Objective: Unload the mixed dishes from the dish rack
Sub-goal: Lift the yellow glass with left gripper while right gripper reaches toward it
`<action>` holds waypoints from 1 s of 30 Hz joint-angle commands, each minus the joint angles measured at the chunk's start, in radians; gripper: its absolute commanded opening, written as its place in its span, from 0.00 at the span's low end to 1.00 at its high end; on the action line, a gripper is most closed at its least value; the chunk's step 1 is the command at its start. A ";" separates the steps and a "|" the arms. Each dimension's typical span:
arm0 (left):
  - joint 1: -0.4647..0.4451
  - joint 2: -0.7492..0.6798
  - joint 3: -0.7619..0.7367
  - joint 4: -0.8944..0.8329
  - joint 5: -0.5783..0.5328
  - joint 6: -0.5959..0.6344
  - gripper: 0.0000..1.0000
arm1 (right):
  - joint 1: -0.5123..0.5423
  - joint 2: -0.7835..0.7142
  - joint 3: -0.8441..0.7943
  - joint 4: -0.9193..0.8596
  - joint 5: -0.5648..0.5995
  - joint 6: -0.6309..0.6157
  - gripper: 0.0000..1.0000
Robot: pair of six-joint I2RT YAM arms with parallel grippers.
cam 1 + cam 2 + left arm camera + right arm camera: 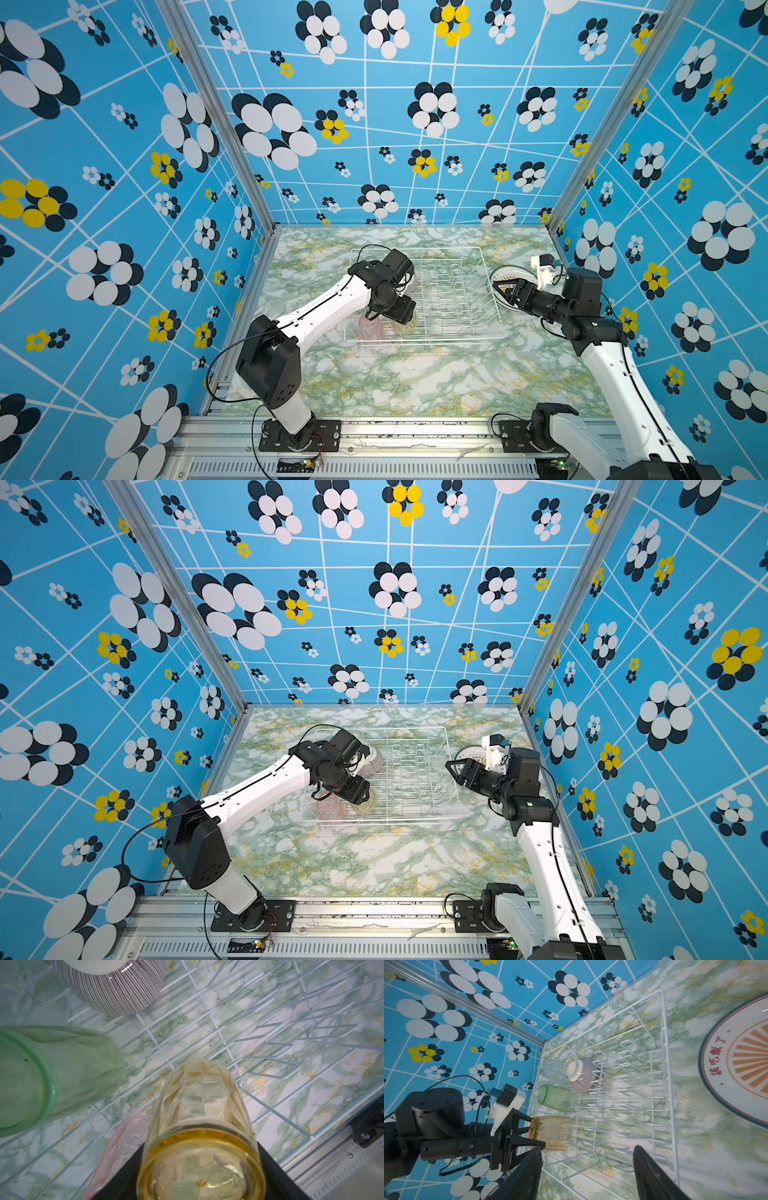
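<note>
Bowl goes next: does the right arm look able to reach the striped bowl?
Probably yes: right gripper open, only empty rack prongs between it and the striped bowl, though the left gripper, on the amber tumbler, is close.

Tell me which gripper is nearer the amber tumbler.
Left. The left gripper straddles the amber tumbler inside the rack; the right gripper hangs open outside the rack, by the plates.
</note>
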 commanded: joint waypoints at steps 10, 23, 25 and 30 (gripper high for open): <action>0.130 -0.208 -0.112 0.241 0.391 -0.060 0.49 | 0.114 0.034 -0.059 0.225 -0.327 0.106 0.54; 0.189 -0.272 -0.191 0.561 0.667 -0.218 0.49 | 0.301 0.125 -0.123 0.547 -0.350 0.269 0.37; 0.191 -0.271 -0.204 0.613 0.699 -0.247 0.49 | 0.307 0.128 -0.123 0.585 -0.351 0.289 0.38; 0.193 -0.267 -0.237 0.726 0.750 -0.308 0.49 | 0.315 0.139 -0.126 0.689 -0.341 0.353 0.41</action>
